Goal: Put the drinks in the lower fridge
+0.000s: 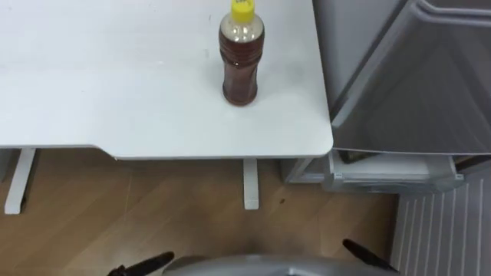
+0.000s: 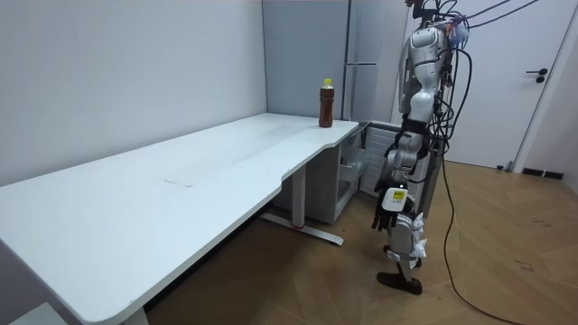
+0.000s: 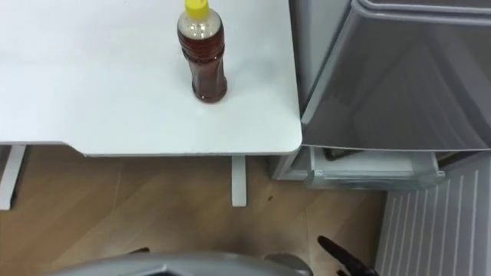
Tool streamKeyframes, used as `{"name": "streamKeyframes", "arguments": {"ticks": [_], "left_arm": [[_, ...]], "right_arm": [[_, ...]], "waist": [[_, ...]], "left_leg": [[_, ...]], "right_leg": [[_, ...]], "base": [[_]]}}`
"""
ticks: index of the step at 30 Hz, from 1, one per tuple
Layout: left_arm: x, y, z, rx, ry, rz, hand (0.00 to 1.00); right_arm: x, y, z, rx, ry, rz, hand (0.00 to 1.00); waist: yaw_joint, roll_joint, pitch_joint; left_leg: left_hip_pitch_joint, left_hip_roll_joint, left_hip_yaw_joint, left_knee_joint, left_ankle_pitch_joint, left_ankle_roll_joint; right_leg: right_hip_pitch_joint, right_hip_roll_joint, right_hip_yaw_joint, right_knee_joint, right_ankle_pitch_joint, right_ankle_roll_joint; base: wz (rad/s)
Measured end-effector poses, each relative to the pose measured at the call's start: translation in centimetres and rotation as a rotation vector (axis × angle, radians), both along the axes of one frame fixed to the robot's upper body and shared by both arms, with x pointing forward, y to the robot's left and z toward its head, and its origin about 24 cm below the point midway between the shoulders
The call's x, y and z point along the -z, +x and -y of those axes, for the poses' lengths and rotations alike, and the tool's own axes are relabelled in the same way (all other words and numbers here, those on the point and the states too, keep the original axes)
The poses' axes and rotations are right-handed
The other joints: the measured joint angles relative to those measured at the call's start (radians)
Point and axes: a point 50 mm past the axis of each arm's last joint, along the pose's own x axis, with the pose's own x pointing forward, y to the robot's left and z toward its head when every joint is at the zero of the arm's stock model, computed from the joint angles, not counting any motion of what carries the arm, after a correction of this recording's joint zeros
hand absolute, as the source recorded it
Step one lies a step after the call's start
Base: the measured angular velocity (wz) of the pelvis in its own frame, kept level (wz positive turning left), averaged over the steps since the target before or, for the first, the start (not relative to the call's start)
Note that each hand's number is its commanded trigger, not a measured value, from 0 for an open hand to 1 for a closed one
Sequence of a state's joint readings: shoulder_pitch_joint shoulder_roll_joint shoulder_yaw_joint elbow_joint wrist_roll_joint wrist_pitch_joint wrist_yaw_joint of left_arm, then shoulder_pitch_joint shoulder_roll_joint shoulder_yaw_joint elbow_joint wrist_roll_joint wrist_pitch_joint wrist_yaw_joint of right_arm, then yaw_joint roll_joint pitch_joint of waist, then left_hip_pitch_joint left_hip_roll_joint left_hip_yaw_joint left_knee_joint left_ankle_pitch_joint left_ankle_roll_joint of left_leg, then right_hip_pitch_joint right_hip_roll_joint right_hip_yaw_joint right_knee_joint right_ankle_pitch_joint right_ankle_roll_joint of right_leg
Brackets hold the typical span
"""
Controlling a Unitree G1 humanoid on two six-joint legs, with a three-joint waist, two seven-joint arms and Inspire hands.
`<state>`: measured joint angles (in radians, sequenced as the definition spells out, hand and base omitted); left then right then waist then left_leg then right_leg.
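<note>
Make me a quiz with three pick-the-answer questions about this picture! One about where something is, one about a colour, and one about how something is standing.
1. Where is the brown plastic drink bottle?
A) on a chair
B) on the white table, near the corner by the grey fridge
C) inside a cupboard

2. What colour is the bottle's round cap?
A) yellow
B) red
C) blue

3. How is the bottle?
A) lying on its side
B) upright with its cap on
C) upright with no cap

Answers:
1 B, it stands on the tabletop close to the edge next to the fridge.
2 A, the cap is bright yellow.
3 B, it rests on its base with the cap on top.
</note>
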<state>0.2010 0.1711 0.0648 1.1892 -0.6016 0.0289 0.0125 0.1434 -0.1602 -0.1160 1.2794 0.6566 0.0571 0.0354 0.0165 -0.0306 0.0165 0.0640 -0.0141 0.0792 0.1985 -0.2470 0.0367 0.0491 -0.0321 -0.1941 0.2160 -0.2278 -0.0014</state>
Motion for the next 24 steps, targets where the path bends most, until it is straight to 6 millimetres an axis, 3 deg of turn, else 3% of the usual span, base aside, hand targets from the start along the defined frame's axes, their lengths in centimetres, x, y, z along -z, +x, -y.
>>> {"name": "streamKeyframes", "arguments": {"ticks": [1,6,13,24], "left_arm": [[0.0,0.0,0.0,0.005,0.001,-0.006,0.0],[0.2,-0.2,0.6,0.04,-0.019,-0.038,0.0],[0.3,0.1,1.1,0.088,-0.027,-0.043,0.0],[0.2,1.7,0.9,0.079,-0.019,-0.029,0.0]], "right_arm": [[0.0,-0.1,-0.1,-0.047,-0.003,-0.019,0.0],[0.2,-0.4,-0.4,-0.275,-0.025,-0.103,0.0],[0.2,-0.6,-0.4,-0.318,-0.027,-0.121,0.0],[0.2,0.9,-0.6,-0.432,-0.034,-0.129,0.0]], "waist": [[0.0,0.007,-0.0043],[0.009,0.015,-0.0073],[0.017,0.019,-0.01],[0.016,0.02,-0.0101]], "left_leg": [[0.001,0.001,0.0,0.0,0.0,0.0],[0.001,0.003,0.0,0.003,0.0,0.0],[0.001,0.007,0.0,0.003,0.0,0.001],[0.008,0.003,0.003,0.006,0.0,0.001]], "right_leg": [[0.001,0.0,0.0,0.0,0.0,0.0],[0.001,0.006,0.002,-0.013,0.017,0.0],[0.003,0.008,0.006,-0.011,0.023,-0.001],[0.009,0.013,0.026,-0.013,0.025,-0.002]], "base": [[0.0],[0.0],[-0.01],[-0.02]]}}
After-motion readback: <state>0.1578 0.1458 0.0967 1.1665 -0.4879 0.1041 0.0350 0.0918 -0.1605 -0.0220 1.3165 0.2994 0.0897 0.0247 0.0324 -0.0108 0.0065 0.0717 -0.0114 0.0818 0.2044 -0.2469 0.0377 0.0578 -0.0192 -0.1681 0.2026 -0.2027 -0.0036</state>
